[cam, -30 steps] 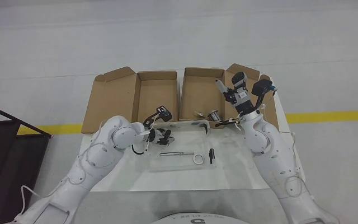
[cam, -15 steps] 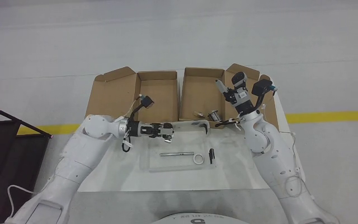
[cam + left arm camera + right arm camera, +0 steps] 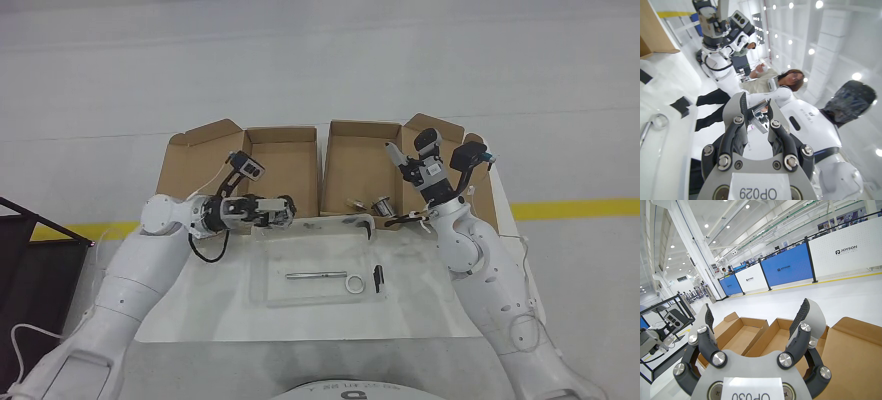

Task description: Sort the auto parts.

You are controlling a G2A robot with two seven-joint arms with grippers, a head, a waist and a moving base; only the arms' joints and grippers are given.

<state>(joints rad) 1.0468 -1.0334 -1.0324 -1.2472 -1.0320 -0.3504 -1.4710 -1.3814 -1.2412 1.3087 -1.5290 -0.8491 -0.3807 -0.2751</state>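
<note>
Cardboard is seen in the top view as two open boxes side by side at the far edge of the white table [image 3: 420, 300], the left box [image 3: 283, 165] and the right box [image 3: 357, 165], with flaps spread outward and a narrow gap between them. Bare tabletop is left on both sides of a clear tray [image 3: 262, 290] set nearer the robot. In it a thin rod [image 3: 312, 274] and a ring [image 3: 354, 284] at the rod's end are laid clear of the walls, and a black part against the right wall. Small metal pieces [image 3: 380, 206] are seen on the floor of the right box. The left gripper [image 3: 287, 210] is held level just at the near wall of the left box, the forearm stretched across the table. The right gripper [image 3: 410, 148] is held up over the right box

In the left wrist view, the jaws are seen closed narrowly on a shiny metal part [image 3: 761, 113], which is carried in the air beside the tray's edge

In the right wrist view, the fingers are spread wide with nothing between them, and both boxes are seen open below
</note>
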